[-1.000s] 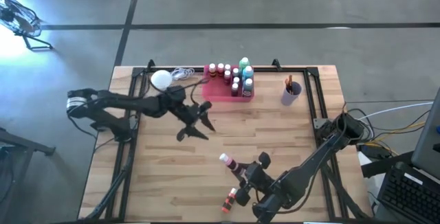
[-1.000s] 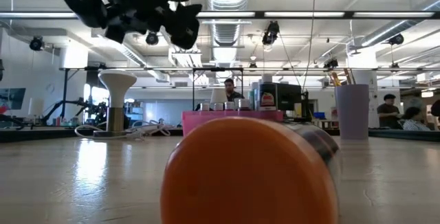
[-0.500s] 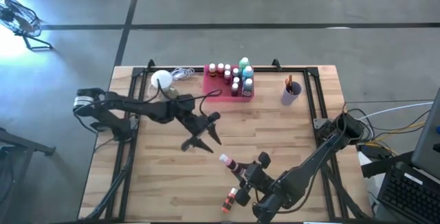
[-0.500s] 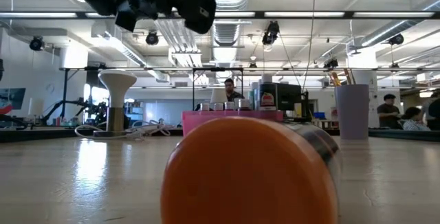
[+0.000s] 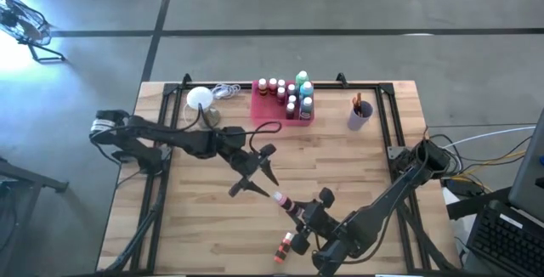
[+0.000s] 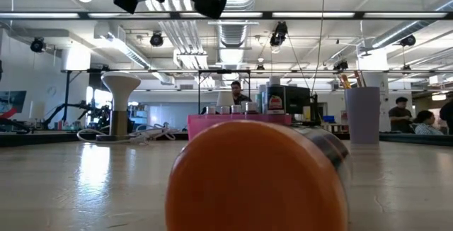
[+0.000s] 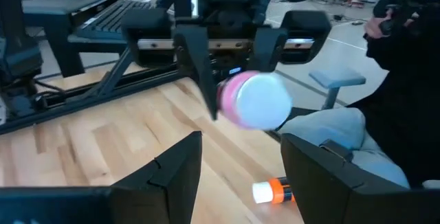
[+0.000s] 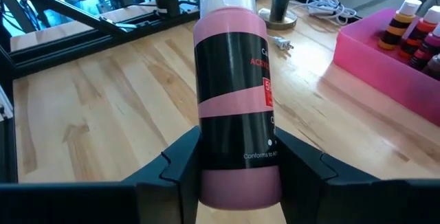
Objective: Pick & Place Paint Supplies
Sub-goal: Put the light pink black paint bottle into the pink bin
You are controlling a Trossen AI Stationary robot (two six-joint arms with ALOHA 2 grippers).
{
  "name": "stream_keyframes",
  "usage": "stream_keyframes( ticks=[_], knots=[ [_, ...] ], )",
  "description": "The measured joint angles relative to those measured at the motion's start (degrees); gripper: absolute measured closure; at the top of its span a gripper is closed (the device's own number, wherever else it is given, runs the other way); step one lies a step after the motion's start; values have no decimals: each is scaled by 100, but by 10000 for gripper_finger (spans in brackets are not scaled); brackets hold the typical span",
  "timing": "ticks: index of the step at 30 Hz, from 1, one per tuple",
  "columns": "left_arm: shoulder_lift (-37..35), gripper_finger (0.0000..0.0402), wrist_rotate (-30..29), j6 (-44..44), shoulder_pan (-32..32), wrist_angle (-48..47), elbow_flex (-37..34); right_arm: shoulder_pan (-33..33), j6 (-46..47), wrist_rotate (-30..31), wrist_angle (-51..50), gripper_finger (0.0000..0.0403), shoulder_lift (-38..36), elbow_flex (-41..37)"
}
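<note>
A pink paint bottle (image 8: 234, 100) with a black label and white cap (image 5: 276, 196) is held above the table's near middle by my right gripper (image 5: 299, 214), which is shut on it. My left gripper (image 5: 255, 182) hangs open just left of the cap and faces it. In the left wrist view the cap (image 7: 256, 102) lies ahead of my left gripper (image 7: 240, 176), apart from its fingers. An orange bottle (image 5: 283, 247) lies on its side at the near edge, close up in the low view (image 6: 258, 174). My right gripper pinches the pink bottle's lower body (image 8: 237, 176) between its two fingers (image 8: 180, 161), one on each side. The fingers lie along the bottle, coming from the table's near right. The bottle is lifted clear, its cap end pointing away from the gripper toward the far left.
A pink tray (image 5: 270, 112) holding several small bottles stands at the far middle. Left of it are a white globe lamp (image 5: 199, 98) and its cord. A purple cup (image 5: 359, 115) with brushes stands far right. A black frame runs along the table's sides.
My left gripper has travelled from near the tray toward the table's near right, up to the pink bottle's cap, rising a little and rolling slightly. Its fingers stay open. The pink bottle stays where it was.
</note>
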Motion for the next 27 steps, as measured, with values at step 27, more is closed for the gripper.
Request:
stream_keyframes(
  ticks=[27],
  knots=[
    [58, 197, -589, 256, -440, -16, 185, -63, -103, 3, 2, 259, -2, -4]
  ],
)
